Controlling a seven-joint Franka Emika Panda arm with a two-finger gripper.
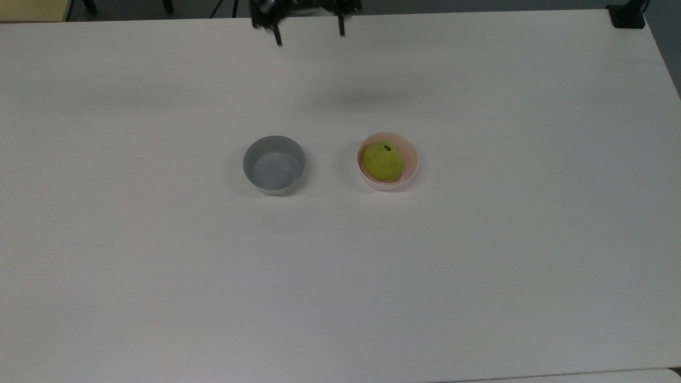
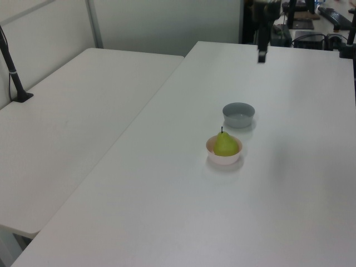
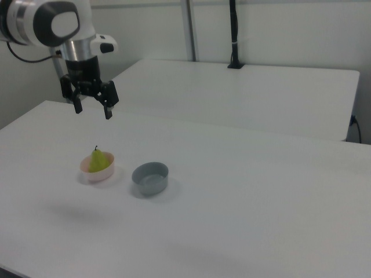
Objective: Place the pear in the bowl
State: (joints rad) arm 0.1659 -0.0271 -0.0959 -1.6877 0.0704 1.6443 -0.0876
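- Raised well above the table (image 1: 479, 266), the gripper (image 3: 91, 109) hung empty with its two black fingers (image 3: 108, 114) spread apart and pointing down — nothing sat between them.
- At the upper edge of the top view, the gripper's fingertips stood far from both bowls, nearer the top view's left than the pink bowl (image 1: 410, 170) was.
- From the right view, the gripper sat above and slightly toward the right view's left of the pink bowl, with clear air between them; the white arm (image 3: 52, 23) carrying it came in from the right view's upper left.
- Inside the pink bowl rested the pear (image 1: 382, 160), yellow-green, upright, with its short dark stem (image 2: 221, 129) pointing up above the rim.
- That bowl stood on the white table near its middle, the pear filling most of it and lying a little toward the top view's left side of the bowl.
- Just beside it — apart, not touching — stood the grey bowl (image 1: 274, 164), to the top view's left of the pink one and holding nothing.
- Across the left view, the grey bowl lay farther from the camera than the pink one.
- Next to the table, a second white table (image 2: 72, 105) stood alongside, a narrow gap between the two.
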